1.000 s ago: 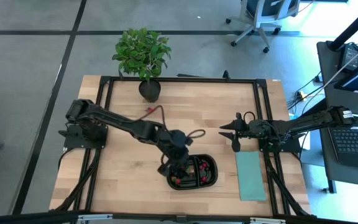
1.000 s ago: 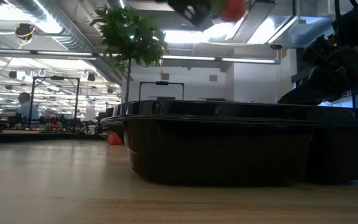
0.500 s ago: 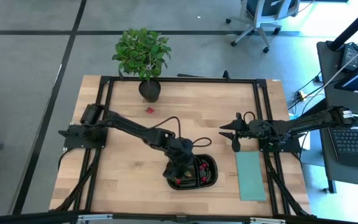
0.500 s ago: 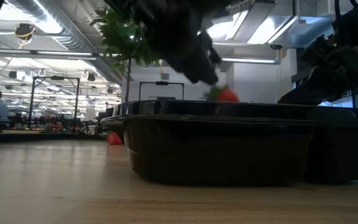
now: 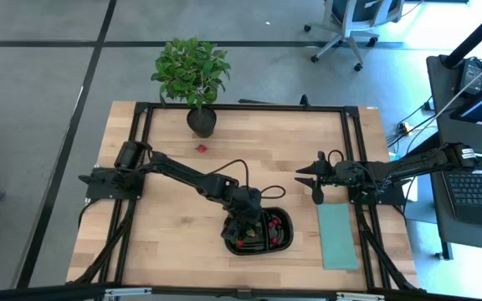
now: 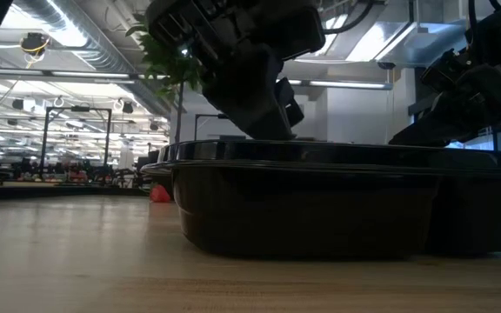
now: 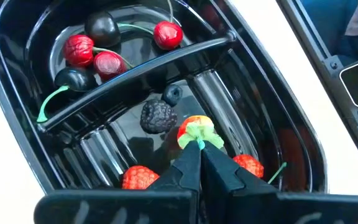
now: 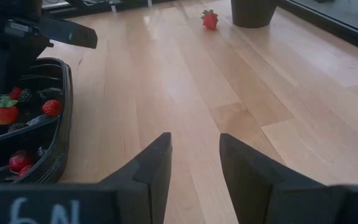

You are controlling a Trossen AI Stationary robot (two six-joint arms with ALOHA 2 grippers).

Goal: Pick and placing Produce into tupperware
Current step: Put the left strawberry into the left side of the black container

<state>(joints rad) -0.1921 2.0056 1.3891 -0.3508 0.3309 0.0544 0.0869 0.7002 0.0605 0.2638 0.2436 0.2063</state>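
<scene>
A small red strawberry with a green leafy top (image 7: 196, 130) is held by its leaves between the pinched-together tips of the left gripper (image 7: 199, 148). It is held low inside the black oval plastic tub with two parts (image 5: 260, 232), over the part where a dark blackberry (image 7: 156, 116) and other red berries (image 7: 137, 177) are lying. It seems to be kept low so that it can be let go softly and does not bounce out. In the other part of the tub, past the middle wall, round red and dark cherries (image 7: 94, 51) are seen.

The tub is set near the front of the light wooden bench (image 5: 166, 217). One more red strawberry (image 5: 201, 149) is left on the bench, far back, near the dark pot of the green leafy plant (image 5: 200, 122). It probably has to be fetched next.

The right gripper (image 5: 315, 186) is kept still to the right of the tub, behind a flat pale teal sheet (image 5: 337, 236). Its fingers are held partly apart and nothing is held in them.
</scene>
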